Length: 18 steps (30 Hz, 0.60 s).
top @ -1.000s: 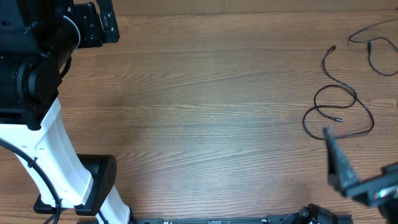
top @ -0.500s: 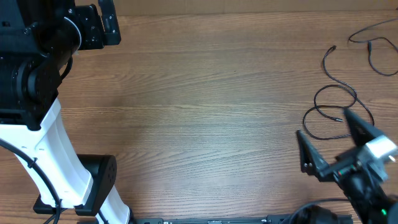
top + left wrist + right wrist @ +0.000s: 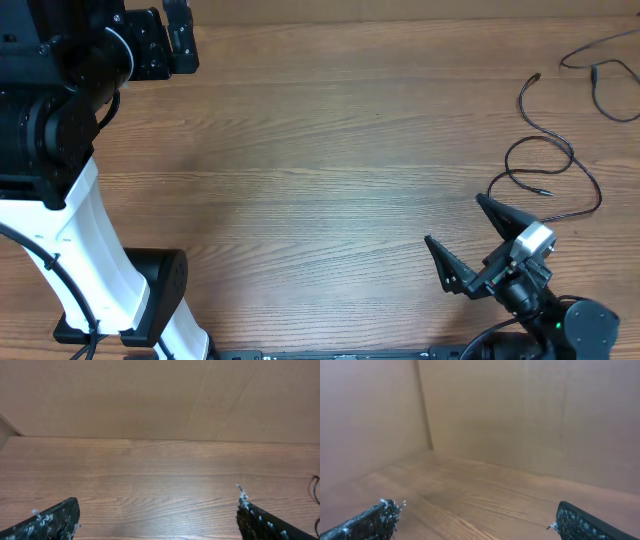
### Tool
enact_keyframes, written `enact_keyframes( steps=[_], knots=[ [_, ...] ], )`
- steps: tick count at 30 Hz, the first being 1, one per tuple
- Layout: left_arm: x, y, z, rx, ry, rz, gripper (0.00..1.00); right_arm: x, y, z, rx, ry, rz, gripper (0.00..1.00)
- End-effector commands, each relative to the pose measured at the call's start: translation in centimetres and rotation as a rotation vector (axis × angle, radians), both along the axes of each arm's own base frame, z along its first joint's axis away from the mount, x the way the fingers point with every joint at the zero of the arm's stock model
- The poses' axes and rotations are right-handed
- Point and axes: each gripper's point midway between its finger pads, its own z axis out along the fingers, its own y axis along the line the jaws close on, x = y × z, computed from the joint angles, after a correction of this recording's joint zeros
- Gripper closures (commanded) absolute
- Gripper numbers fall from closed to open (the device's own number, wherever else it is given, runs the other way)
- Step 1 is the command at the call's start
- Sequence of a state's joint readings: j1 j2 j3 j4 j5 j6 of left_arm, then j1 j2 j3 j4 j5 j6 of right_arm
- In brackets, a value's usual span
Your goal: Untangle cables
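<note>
Spread wide and empty, the right end effector (image 3: 468, 240) hovers near the looped cable (image 3: 545, 170). Best to pinch a single strand there.

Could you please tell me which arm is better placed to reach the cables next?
Probably right. The open right gripper is near the loose cables; the left gripper is across the table at the far left corner.
</note>
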<state>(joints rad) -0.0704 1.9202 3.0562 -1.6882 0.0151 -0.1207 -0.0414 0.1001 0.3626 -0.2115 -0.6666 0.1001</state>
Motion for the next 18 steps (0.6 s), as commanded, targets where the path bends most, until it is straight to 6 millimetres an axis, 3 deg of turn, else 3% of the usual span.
enact_keyframes(
  steps=[1,4,9,18],
  knots=[
    [-0.3,-0.9,0.3,-0.017,-0.007,-0.046,0.0,1.6,-2.2,-2.5,0.097,0.064,-0.16,0.0],
    [-0.4,-1.6,0.3,-0.038,-0.005,-0.081,0.0,2.1,-3.1,-3.4,0.119,0.089,-0.217,0.0],
    [-0.4,-1.5,0.3,-0.036,-0.005,-0.077,0.0,4.1,-8.8,-8.2,0.337,0.302,-0.57,0.0],
    [-0.4,-1.5,0.3,-0.036,-0.006,-0.077,0.0,4.3,-10.6,-12.6,0.296,0.396,-0.696,0.0]
  ],
)
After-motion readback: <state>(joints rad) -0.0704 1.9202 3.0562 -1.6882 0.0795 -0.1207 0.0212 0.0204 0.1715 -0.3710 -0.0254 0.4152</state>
